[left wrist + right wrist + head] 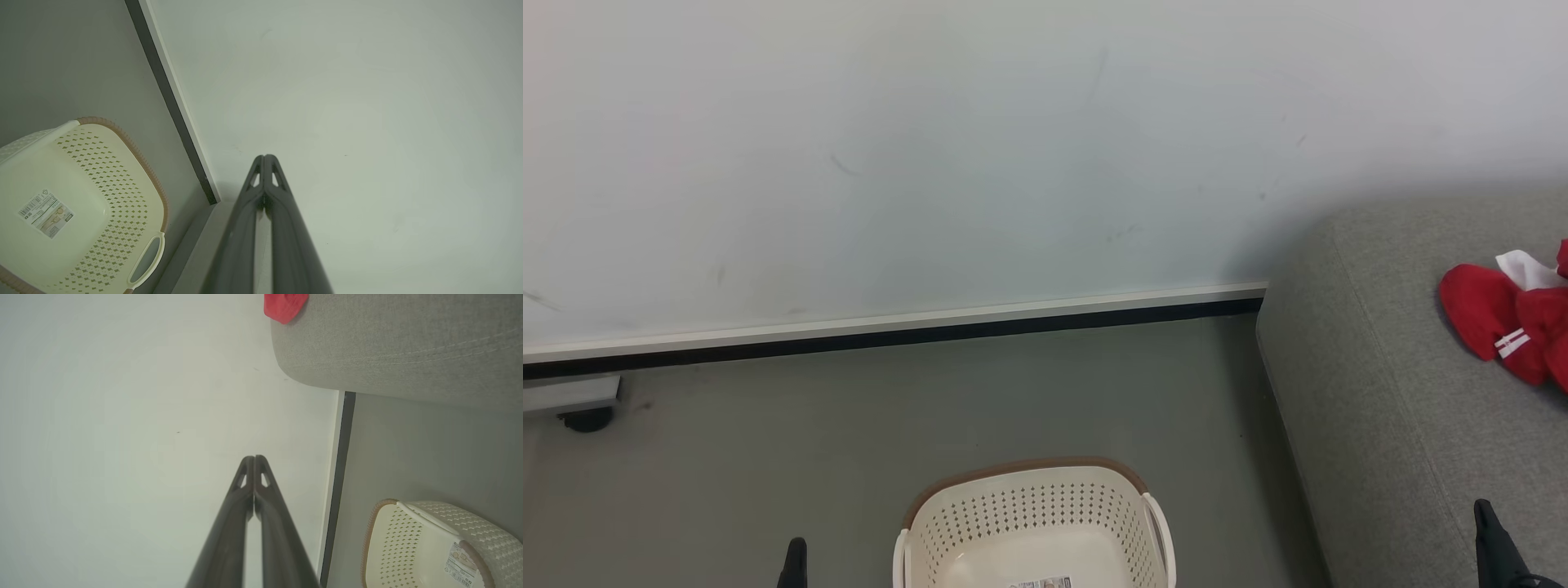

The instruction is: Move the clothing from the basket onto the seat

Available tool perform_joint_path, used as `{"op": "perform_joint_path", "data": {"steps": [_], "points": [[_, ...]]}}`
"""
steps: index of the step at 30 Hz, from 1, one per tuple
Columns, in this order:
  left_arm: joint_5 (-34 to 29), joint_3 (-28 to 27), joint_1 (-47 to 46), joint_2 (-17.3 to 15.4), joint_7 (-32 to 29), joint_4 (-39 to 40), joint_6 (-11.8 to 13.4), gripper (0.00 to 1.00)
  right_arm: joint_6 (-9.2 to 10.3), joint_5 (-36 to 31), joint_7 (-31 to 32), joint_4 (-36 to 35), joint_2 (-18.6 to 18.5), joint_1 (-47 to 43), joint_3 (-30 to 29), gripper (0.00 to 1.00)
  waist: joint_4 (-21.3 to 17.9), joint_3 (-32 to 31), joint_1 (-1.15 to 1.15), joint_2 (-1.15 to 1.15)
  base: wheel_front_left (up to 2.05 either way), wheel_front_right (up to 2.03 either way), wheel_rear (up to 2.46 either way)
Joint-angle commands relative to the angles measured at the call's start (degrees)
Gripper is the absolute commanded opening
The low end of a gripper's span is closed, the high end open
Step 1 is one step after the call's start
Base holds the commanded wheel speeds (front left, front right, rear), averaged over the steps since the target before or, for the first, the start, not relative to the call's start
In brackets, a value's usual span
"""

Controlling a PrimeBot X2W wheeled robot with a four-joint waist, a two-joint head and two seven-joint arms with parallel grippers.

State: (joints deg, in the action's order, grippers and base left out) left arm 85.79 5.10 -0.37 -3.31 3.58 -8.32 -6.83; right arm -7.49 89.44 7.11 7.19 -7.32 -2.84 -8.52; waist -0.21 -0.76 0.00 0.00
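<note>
The red clothing (pixel 1515 322) with white parts lies on the grey seat (pixel 1388 392) at the right edge of the head view; a red corner of the clothing (pixel 284 307) shows in the right wrist view on the seat (pixel 392 343). The cream basket (pixel 1033 527) stands on the floor at the bottom centre, nothing in it but the label on its bottom. My left gripper (pixel 795 559) is to the basket's left, my right gripper (pixel 1486 523) over the seat's front. Both are shut on nothing: left gripper (pixel 264 157), right gripper (pixel 254 458).
A pale wall (pixel 980 155) with a white-and-black baseboard (pixel 915 331) runs behind the basket. A caster wheel (pixel 587 418) under a grey piece sits at the far left. Grey floor (pixel 768 441) lies open around the basket (pixel 77 204) (pixel 425 547).
</note>
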Motion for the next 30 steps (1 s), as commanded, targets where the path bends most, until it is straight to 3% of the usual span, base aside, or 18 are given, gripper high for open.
{"op": "perform_joint_path", "data": {"steps": [1, 18, 30], "points": [[1.1, 0.0, -0.9, -0.3, -0.3, -0.1, -0.2, 0.0, -0.01, 1.2, 0.5, -0.2, 0.0, 0.7, -0.5, 0.0, 0.0, 0.1, 0.0, 0.0, 0.0, 0.0, 0.0], [8.4, 0.3, -2.0, -0.3, -1.5, -1.1, -0.8, 0.0, 0.0, 8.3, 3.2, -0.3, 0.5, 0.8, -3.5, 0.0, 0.2, 0.8, 0.0, 0.0, 0.0, 0.0, 0.0], [8.1, 0.1, -1.9, -0.2, -1.5, -1.1, -0.8, 0.0, 0.0, 7.7, 3.4, -0.2, 0.8, 0.8, -3.8, 0.0, 0.2, 0.8, 0.0, 0.0, 0.0, 0.0, 0.0]]}}
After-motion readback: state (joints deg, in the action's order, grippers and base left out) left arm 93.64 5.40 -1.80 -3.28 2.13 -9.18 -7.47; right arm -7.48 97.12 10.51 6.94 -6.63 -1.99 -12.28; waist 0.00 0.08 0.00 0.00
